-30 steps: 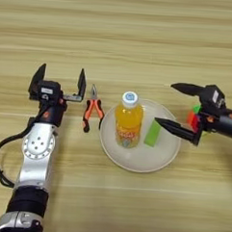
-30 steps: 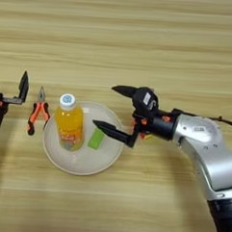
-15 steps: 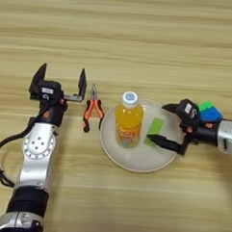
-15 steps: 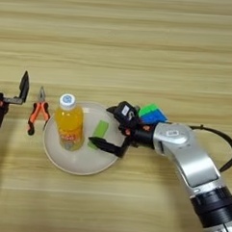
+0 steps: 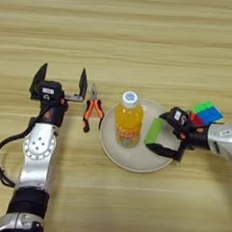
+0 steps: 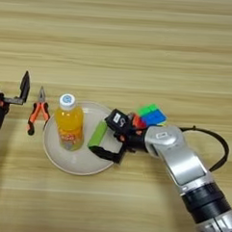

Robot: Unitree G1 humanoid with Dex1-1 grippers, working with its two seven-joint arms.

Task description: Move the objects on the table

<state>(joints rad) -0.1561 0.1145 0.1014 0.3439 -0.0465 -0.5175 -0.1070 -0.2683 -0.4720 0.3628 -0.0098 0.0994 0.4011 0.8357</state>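
The orange-juice bottle (image 5: 128,122) with a white cap stands upright on the left part of the round white plate (image 5: 134,167). The flat light-green block (image 5: 153,131) lies on the plate's right part. My right gripper (image 5: 157,132) reaches in from the right, open, with one black finger beyond the block and one on its near side. The multicoloured puzzle cube (image 5: 205,113) rests on the table (image 5: 140,51) just behind that gripper's wrist. My left gripper (image 5: 61,80) is parked open at the left, holding nothing.
Orange-handled pliers (image 5: 91,112) lie between the left gripper and the plate's left rim. A black cable (image 6: 217,142) loops off the right forearm.
The right gripper has swung left and down onto the plate, its fingers still open to straddle the green block. The cube now shows behind it. The left arm has not moved.
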